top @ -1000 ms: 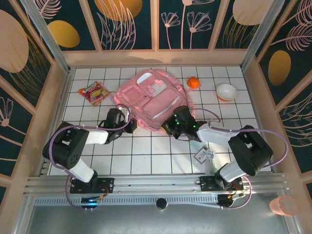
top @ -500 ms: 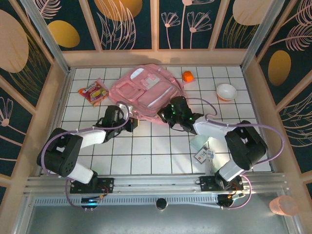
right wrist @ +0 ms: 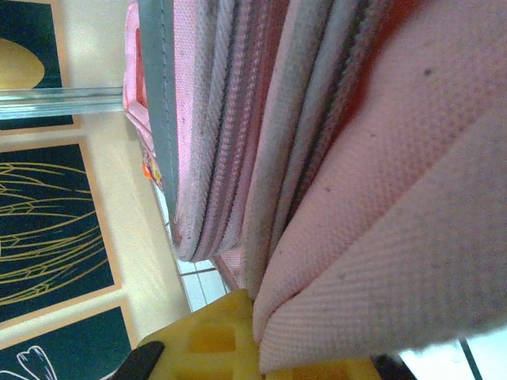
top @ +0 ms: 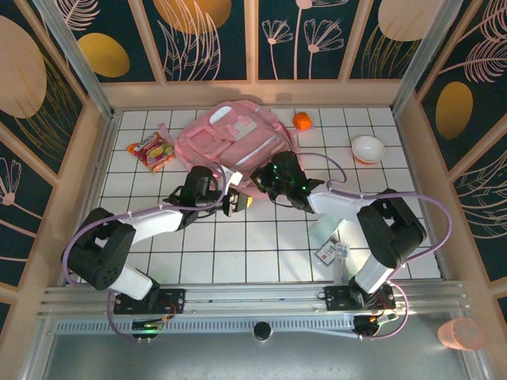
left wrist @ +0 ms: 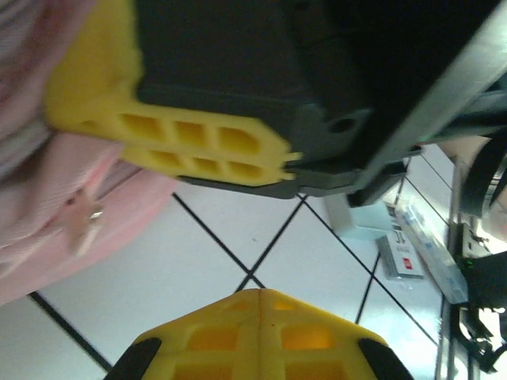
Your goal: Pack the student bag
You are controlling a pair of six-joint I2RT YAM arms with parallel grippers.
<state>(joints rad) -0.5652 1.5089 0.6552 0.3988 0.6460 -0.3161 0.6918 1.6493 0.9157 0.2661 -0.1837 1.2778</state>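
Note:
The student bag [top: 230,136], a large pink backpack with zipped front pockets, lies at the back middle of the tiled table, its near edge lifted. My right gripper [top: 260,178] is shut on that near edge. In the right wrist view, pink fabric [right wrist: 356,158] is pinched between its yellow fingers [right wrist: 214,340]. My left gripper [top: 238,201] hovers just in front of the bag, close beside the right one. Its yellow fingers [left wrist: 257,317] are pressed together with nothing between them. The left wrist view shows the bag [left wrist: 47,214] with a zip pull [left wrist: 83,222] at left.
A red and yellow snack packet [top: 153,150] lies left of the bag. An orange object [top: 302,120] and a white bowl [top: 367,148] sit at the back right. A pale box [top: 326,229] and a small packet [top: 331,251] lie near the right arm.
The right gripper has moved back and left with the bag's edge, shifting the bag toward the back left. The left gripper has moved right toward it. The orange object sits further back.

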